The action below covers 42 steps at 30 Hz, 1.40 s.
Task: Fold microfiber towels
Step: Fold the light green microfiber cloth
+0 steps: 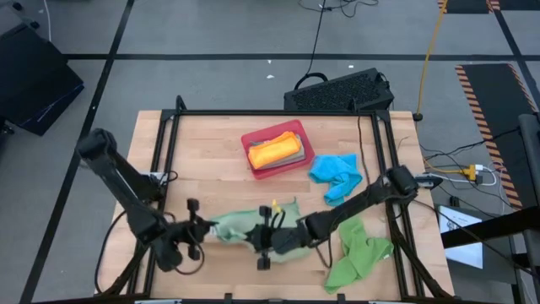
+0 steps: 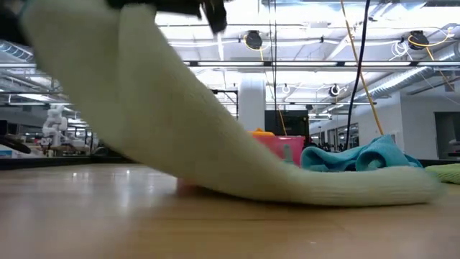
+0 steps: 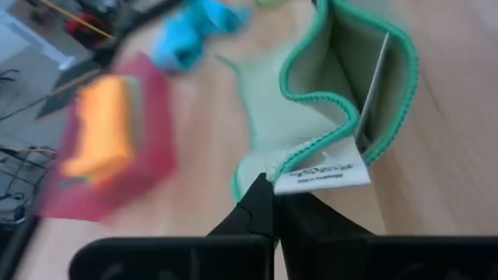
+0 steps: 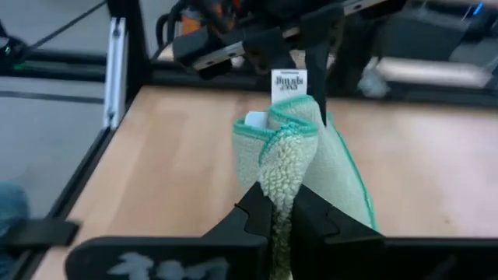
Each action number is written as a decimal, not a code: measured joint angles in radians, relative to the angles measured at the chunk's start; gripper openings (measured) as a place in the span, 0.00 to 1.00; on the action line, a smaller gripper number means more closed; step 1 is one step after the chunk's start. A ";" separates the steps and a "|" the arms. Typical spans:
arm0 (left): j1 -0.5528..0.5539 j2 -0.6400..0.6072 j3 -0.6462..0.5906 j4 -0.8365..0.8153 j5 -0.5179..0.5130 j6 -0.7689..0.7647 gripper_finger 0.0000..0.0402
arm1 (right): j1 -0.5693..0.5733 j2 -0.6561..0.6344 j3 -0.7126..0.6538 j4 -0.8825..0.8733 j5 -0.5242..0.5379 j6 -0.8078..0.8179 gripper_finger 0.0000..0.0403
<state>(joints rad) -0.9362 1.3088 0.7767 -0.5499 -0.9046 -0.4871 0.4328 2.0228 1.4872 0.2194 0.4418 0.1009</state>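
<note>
A sage green microfiber towel (image 1: 240, 224) with a teal hem hangs between my two grippers near the table's front edge. My left gripper (image 1: 205, 228) is shut on it from the left, and my right gripper (image 1: 274, 234) is shut on it from the right. In the low view the towel (image 2: 180, 122) slopes down from the upper left, and its low end (image 2: 359, 188) lies on the table. A bright blue towel (image 1: 336, 176) and a bright green towel (image 1: 359, 253) lie crumpled at the right. An orange towel (image 1: 274, 150) rests in the red tray (image 1: 253, 169). My left gripper pinches the towel's hemmed corner (image 3: 289, 173) between its two fingers, right beside the white label (image 3: 323, 177). The cloth is lifted there and curls away from the fingers in a loose fold. My right gripper pinches a bunched fold of the towel (image 4: 282, 175) between its two fingers, with several layers gathered together. The cloth stands up from the fingers and runs on to the left gripper's hold at the label (image 4: 288, 82). It is raised off the table here.
The red tray stands at the middle far side of the table. A black frame (image 1: 169, 152) runs around the table's edges. Bare wood (image 1: 211, 177) lies between the tray and the held towel.
</note>
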 joint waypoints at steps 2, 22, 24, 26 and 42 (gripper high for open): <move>0.000 -0.075 0.039 -0.073 -0.043 -0.006 0.01 | -0.024 -0.049 0.000 -0.008 -0.001 -0.053 0.03; 0.126 -0.400 0.323 -0.177 0.205 0.126 0.01 | -0.209 -0.365 0.000 -0.222 -0.366 -0.124 0.03; 0.108 -0.352 0.305 -0.179 0.258 0.046 0.01 | -0.173 -0.358 -0.004 -0.265 -0.365 -0.099 0.03; 0.095 -0.288 0.292 -0.174 0.288 -0.012 0.01 | -0.137 -0.353 -0.031 -0.272 -0.364 -0.058 0.03; 0.024 0.222 0.254 0.262 0.434 -0.145 0.02 | 0.115 -0.237 -0.445 0.288 -0.308 0.395 0.03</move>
<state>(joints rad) -0.9119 1.5304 1.0306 -0.2883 -0.4709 -0.6322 0.5478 1.7857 1.0423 0.5078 0.1336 0.4961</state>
